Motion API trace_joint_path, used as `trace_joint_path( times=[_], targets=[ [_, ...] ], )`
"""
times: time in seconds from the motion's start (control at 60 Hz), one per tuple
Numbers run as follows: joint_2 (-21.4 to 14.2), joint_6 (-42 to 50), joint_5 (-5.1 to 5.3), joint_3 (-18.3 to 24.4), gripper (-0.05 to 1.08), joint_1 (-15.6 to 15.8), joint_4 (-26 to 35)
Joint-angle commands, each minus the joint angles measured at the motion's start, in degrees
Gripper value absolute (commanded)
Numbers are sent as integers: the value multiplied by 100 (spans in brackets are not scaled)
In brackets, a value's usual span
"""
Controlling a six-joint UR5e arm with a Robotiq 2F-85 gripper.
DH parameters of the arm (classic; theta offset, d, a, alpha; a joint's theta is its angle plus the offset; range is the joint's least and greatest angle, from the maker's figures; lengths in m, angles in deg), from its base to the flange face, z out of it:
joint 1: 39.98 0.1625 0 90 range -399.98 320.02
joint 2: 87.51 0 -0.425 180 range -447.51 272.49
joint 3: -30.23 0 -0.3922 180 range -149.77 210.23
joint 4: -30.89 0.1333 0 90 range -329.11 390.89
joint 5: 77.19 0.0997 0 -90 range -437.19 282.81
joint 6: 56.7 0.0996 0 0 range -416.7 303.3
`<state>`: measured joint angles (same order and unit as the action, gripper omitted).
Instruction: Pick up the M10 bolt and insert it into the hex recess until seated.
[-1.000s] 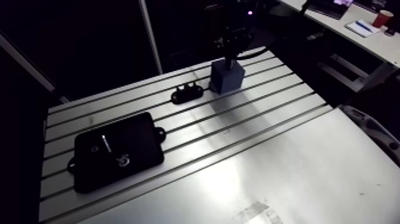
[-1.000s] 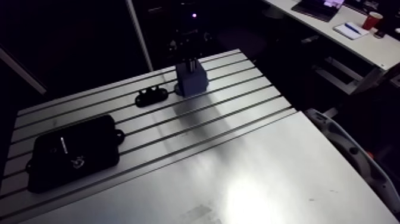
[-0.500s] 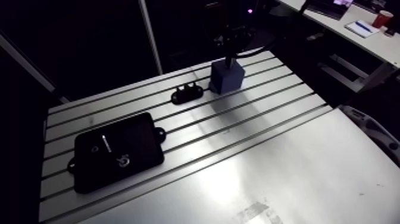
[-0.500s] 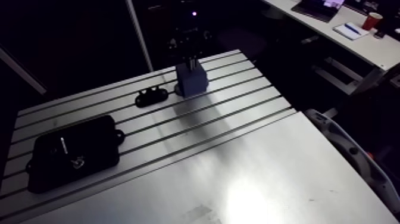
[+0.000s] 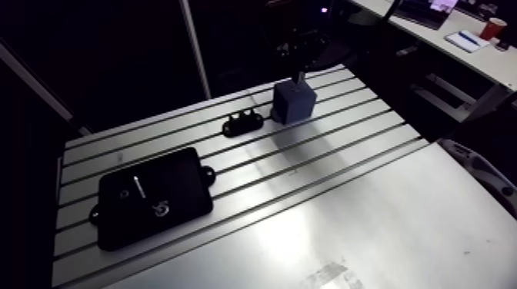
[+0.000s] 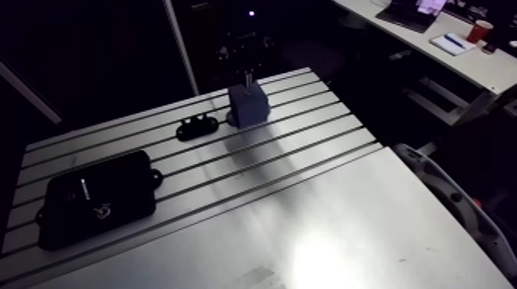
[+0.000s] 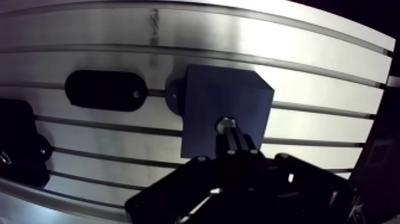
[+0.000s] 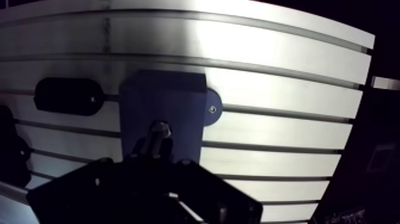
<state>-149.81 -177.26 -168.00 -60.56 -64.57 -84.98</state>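
Four things show, one of each kind: one M10 bolt [image 7: 225,126], one blue block [image 5: 293,101], one small black oval piece [image 5: 242,121] and one large flat black case [image 5: 154,196] — plus one slotted tabletop [image 5: 346,192].

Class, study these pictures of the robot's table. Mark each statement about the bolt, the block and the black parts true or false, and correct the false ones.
1. The gripper is shut on a bolt over the blue block. True.
2. The blue block stands on the flat black case. False: it stands on the slotted table, apart from the case.
3. A small black oval piece lies beside the block. True.
4. The case lies nearer the block than the oval piece does. False: the oval piece is nearer.
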Motion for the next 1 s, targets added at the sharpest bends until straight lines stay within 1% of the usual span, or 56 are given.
trace_joint_path(
  times=[0.017,0.033,0.05,0.067,0.083,0.1,0.117,0.15,0.2,0.317,0.45,0.483,0.633,0.7,0.717,0.733,0.75,0.767,0.783,0.8,0.817,0.833,0.917,0.967,1.0],
  targets=[
    [-62,19,-10,29,20,40,38],
    [-62,19,-10,29,20,40,38],
    [-88,19,-11,38,14,49,48],
    [-88,19,-11,38,14,49,48],
    [-114,19,-11,39,9,50,65],
    [-114,19,-11,39,9,50,65],
    [-133,19,-11,47,3,51,90],
    [-151,11,-11,63,1,58,131],
    [-169,10,-11,81,1,59,174],
    [-273,42,-19,243,1,93,532],
    [-378,178,-87,420,1,95,938],
    [-431,376,-90,522,1,95,1138],
    [-542,732,-91,699,1,102,1603],
    [-614,878,-107,788,1,103,1825],
    [-649,940,-130,839,1,103,1938],
    [-649,940,-130,839,1,103,1938],
    [-684,1001,-164,892,1,111,2067],
    [-684,1001,-164,892,1,111,2067],
    [-727,1063,-214,952,1,127,2206],
    [-727,1063,-214,952,1,127,2206],
    [-756,1125,-258,1006,1,137,2316],
    [-790,1194,-273,1066,1,153,2408],
    [-868,1302,-283,1190,1,212,2514],
    [-972,1360,-316,1257,1,258,2624],
    [-1032,1378,-319,1291,1,261,2701]
  ],
)
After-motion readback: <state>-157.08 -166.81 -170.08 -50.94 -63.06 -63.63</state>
